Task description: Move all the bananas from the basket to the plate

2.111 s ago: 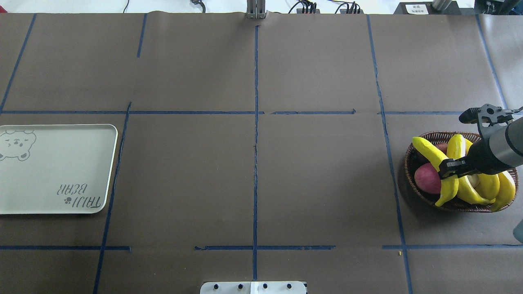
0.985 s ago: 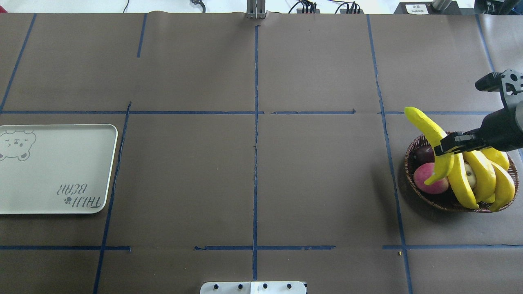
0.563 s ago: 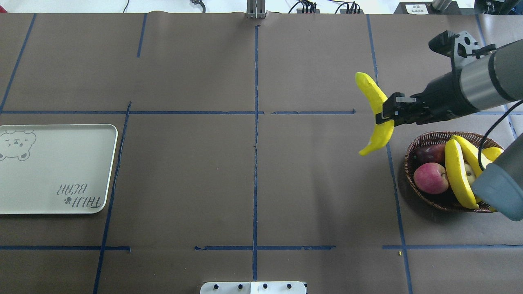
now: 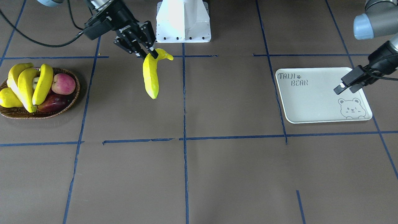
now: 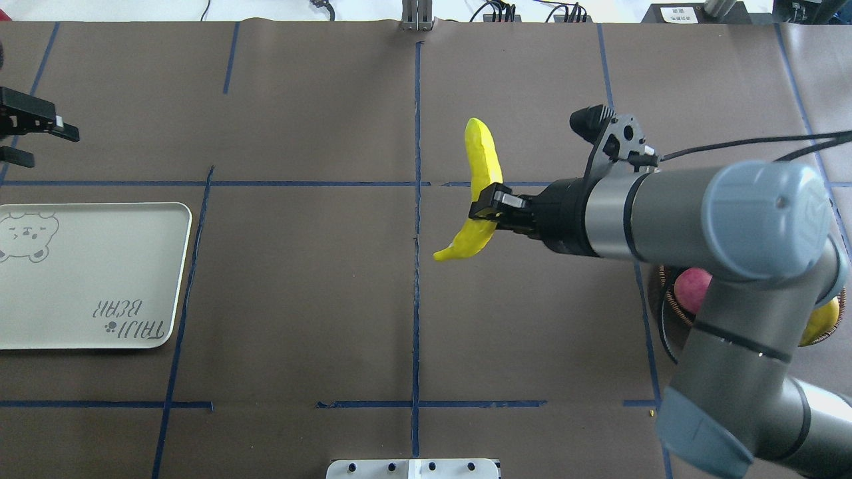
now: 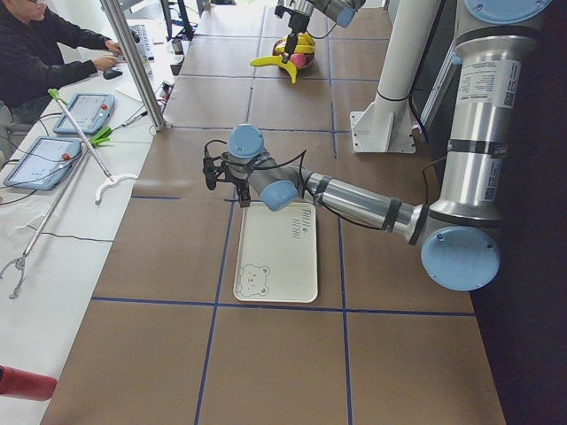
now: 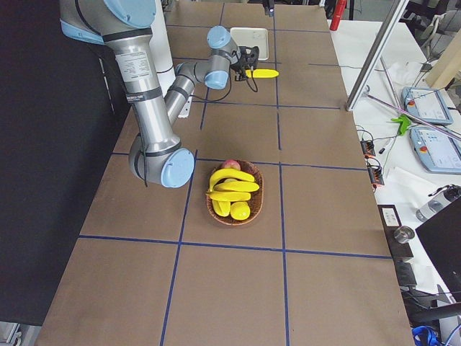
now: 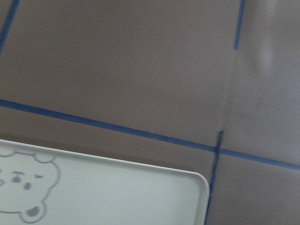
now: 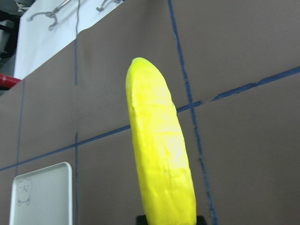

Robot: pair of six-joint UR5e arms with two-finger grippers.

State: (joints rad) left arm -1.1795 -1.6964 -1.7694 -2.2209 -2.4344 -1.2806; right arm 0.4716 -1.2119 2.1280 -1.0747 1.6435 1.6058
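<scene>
- Pinching the banana (image 5: 480,174) near one tapered end, the right gripper (image 5: 488,207) is clamped across it just right of frame centre in the overhead view, so the long body hangs free for laying down.
- The other bananas (image 4: 28,82) lie in the basket (image 4: 40,114), at the front view's far left.
- The left gripper (image 5: 41,138), jaws spread and empty, hovers at the overhead view's upper-left edge near the bare plate (image 5: 100,266), probably ready for a hand-over.

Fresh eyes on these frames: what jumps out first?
A bright yellow banana hangs in mid-air over the middle of the table, clamped in the right gripper. More bananas sit in the basket at one end; at the other, the cream plate lies bare, the open left gripper beside it.
</scene>
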